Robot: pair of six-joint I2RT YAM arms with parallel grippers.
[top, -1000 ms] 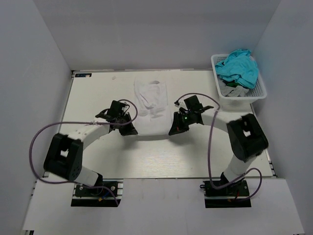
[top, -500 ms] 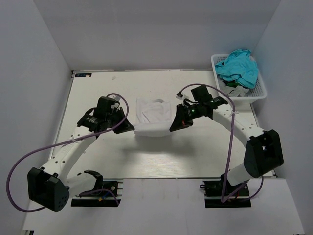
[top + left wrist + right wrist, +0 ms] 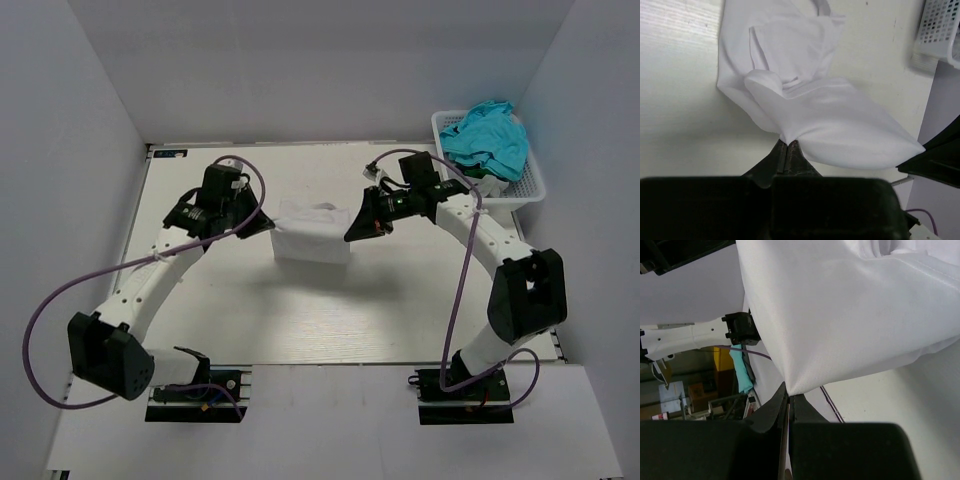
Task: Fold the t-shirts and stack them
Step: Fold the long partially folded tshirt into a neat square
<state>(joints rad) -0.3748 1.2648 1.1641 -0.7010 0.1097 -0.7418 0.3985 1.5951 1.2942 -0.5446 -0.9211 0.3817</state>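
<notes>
Top view: my left gripper (image 3: 266,227) and my right gripper (image 3: 351,231) face each other over the far half of the table (image 3: 300,320). The white t-shirt (image 3: 312,238) is stretched between them. Each gripper is closed tight on one corner of the near, doubled edge, which is lifted off the surface. The far part of the shirt lies rumpled on the table behind it.

Left wrist view: the left gripper (image 3: 788,146) pinches a corner of the white t-shirt (image 3: 840,127), with no gap between the fingers. The cloth swells away from the pinch toward the right.

Right wrist view: the right gripper (image 3: 789,392) pinches the opposite corner of the white t-shirt (image 3: 855,315) in the same way.

A white basket (image 3: 500,199) sits at the far right corner of the table, well apart from the shirt. It holds a teal cloth (image 3: 487,135) heaped above its rim.
</notes>
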